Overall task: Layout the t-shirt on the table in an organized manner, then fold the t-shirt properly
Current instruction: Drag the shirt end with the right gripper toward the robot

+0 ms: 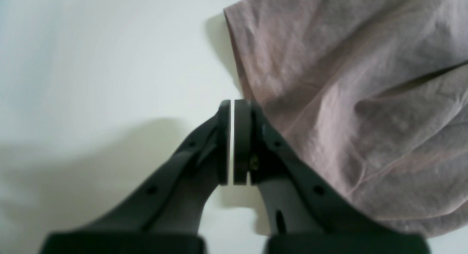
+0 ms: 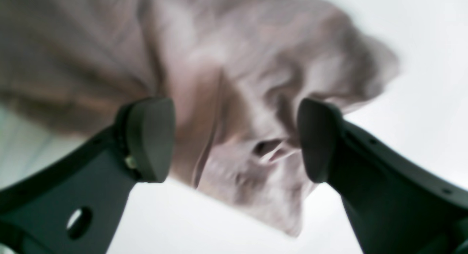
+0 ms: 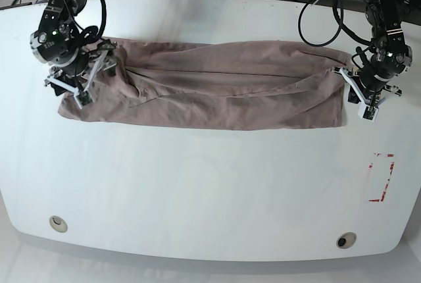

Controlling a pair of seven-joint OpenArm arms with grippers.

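We are seeing the shirt (image 3: 210, 89), soft mauve cotton, lying wrinkled in a long band across the far half of the glossy white surface (image 3: 197, 191). Our left end effector (image 1: 232, 142) is sitting nearly closed on nothing, just beside the hem. Our right end effector (image 2: 236, 139) is gaping wide over bunched cloth. Red tape (image 3: 381, 178) is marking the bare near side.

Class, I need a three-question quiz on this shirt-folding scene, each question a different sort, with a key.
1. True or false: the left gripper is shut beside the t-shirt, gripping no cloth.
2. The right gripper is: A) shut, B) open over cloth, C) out of view.
3. Fill in: the red tape on the table lies nearer the ___ gripper.

Key: 1 true; 2 B; 3 left.
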